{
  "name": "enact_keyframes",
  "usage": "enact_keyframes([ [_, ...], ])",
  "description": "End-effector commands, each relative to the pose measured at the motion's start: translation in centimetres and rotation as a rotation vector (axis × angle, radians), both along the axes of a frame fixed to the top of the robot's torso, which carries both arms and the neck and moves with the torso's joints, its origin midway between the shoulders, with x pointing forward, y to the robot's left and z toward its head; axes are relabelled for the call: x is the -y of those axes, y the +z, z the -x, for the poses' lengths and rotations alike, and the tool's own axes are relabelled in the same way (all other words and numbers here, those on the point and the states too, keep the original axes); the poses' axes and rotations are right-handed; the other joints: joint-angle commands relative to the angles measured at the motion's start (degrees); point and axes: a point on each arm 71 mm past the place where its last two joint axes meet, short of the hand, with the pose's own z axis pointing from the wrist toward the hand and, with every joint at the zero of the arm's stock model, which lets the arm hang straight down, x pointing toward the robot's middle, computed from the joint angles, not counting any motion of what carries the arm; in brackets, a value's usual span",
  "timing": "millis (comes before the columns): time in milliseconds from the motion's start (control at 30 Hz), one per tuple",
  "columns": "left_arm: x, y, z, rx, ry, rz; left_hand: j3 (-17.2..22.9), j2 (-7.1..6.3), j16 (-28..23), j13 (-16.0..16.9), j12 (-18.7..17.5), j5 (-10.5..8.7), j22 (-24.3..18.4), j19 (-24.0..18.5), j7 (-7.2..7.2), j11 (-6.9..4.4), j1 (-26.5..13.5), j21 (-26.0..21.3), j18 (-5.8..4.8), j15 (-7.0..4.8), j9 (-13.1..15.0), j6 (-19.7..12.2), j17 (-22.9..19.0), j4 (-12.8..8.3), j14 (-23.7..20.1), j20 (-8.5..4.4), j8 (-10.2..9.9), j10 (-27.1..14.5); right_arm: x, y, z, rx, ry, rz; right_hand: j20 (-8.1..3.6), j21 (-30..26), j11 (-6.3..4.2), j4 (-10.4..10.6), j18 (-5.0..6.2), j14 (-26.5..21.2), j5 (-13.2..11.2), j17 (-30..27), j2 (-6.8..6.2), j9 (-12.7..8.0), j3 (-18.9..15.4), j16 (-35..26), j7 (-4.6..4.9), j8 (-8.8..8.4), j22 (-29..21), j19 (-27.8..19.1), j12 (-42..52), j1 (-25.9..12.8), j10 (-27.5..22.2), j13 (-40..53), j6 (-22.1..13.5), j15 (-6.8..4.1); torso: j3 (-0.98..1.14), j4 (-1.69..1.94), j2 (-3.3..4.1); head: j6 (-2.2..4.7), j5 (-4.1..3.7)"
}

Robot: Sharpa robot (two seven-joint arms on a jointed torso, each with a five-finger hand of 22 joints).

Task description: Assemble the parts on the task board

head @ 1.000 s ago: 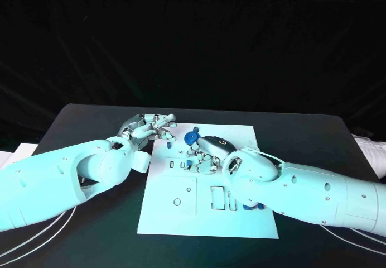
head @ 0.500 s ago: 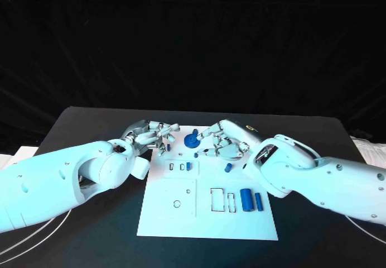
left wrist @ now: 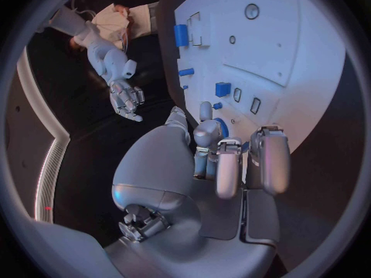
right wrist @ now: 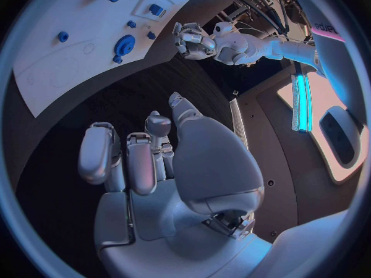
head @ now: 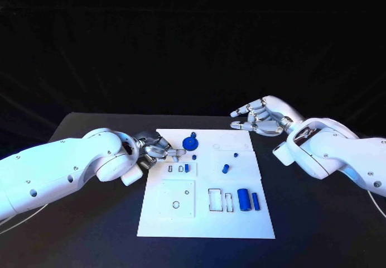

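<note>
I see my left hand (head: pixel 154 152) curled shut on nothing, above the white rectangular task board's (head: pixel 207 220) edge. My right hand (head: pixel 259 116) hangs empty, fingers apart, beyond the board's far corner.

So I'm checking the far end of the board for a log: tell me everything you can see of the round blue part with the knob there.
The round blue part is a glossy disc, plastic by its look, with a knob rising at its far edge. It sits on the task board near the far edge, left of middle. The left hand is above the board near it, not touching it. The right hand is raised well clear.
</note>
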Motion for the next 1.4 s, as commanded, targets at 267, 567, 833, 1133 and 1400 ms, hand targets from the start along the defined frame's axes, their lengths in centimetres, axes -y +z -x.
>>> enact_keyframes([
  [267, 1.9, 0.1, -0.9, 0.003, -0.049, -0.373, -3.6, 0.52, 0.1, 1.2, 1.0, -0.63, 4.8, 2.3, -0.38, -0.21, -1.9, 1.3, -0.9, -1.01, 5.6, -3.0, 15.1, 0.0, 5.9, -0.58, 4.5, 0.1, 0.6, -0.3, -0.5, -0.06, -0.01, -0.047, -0.15, -0.3, 0.04, -0.3, 0.99, 3.4, 1.5, 3.7, 0.39, -0.1, -0.1, -0.2, 0.01, 0.34, -0.1, -0.1, -0.2, 0.6, -0.1, -0.4, 0.1, 0.41, 0.16, -0.36, -0.38, -0.24, 0.09],
  [567, 3.6, 0.3, -1.9, -0.024, -0.053, -0.465, -4.5, 0.76, 0.1, 2.1, 1.8, -0.63, 6.1, 3.0, -0.46, -0.3, -2.1, 2.0, -1.2, -1.1, 7.0, -3.7, 15.1, 0.0, 5.9, -0.7, 5.5, 0.5, 0.5, -0.5, -0.6, -0.074, -0.016, -0.037, -0.15, -0.5, 0.05, -0.2, 1.09, 3.3, 1.7, 3.4, 0.44, -0.1, -0.1, -0.5, 0.02, 0.33, -0.6, -0.4, -0.6, 0.5, -0.3, -0.8, 0.0, 0.41, 0.11, -0.38, -0.25, -0.51, 0.24],
  [833, 4.8, 0.0, -2.4, -0.047, -0.077, -0.506, -4.9, 0.66, 0.1, 2.1, 1.7, -0.63, 6.2, 3.0, -0.43, -0.28, -2.1, 2.1, -1.23, -1.09, 7.5, -4.0, 15.1, 0.0, 5.9, -0.72, 5.7, 0.4, 0.3, -0.6, -0.7, -0.08, -0.014, -0.032, -0.16, -0.7, 0.07, -0.1, 1.16, 3.3, 2.0, 3.2, 0.53, -0.2, -0.3, -0.7, 0.04, 0.3, -1.0, -0.6, -1.2, 0.4, -0.6, -1.3, 0.0, 0.42, 0.11, -0.42, -0.26, -0.91, 0.39],
  [1133, 5.7, -0.2, -2.5, -0.057, -0.103, -0.519, -5.0, 0.68, 0.1, 2.1, 1.7, -0.63, 6.3, 3.1, -0.42, -0.26, -2.2, 2.1, -1.24, -1.08, 7.6, -4.2, 15.1, 0.0, 5.9, -0.71, 5.8, 0.3, 0.2, -0.7, -0.8, -0.084, -0.012, -0.027, -0.16, -0.8, 0.07, 0.0, 1.19, 3.3, 2.1, 3.1, 0.6, -0.2, -0.3, -0.8, 0.04, 0.29, -1.1, -0.7, -1.3, 0.4, -0.6, -1.4, 0.0, 0.42, 0.16, -0.31, -0.33, -1.11, 0.4],
  [1400, 5.7, -0.4, -2.6, -0.071, -0.111, -0.535, -5.1, 0.83, 0.1, 2.2, 1.8, -0.6, 6.4, 3.1, -0.42, -0.25, -1.9, 2.2, -1.27, -1.06, 8.1, -4.4, 15.1, -0.1, 5.9, -0.7, 6.0, 0.3, 0.2, -0.7, -0.8, -0.087, -0.011, -0.023, -0.16, -0.8, 0.07, 0.0, 1.19, 3.3, 2.1, 3.1, 0.6, -0.2, -0.3, -0.8, 0.04, 0.29, -1.1, -0.7, -1.3, 0.4, -0.6, -1.4, 0.0, 0.42, 0.13, -0.34, -0.27, -1.31, 0.66],
])
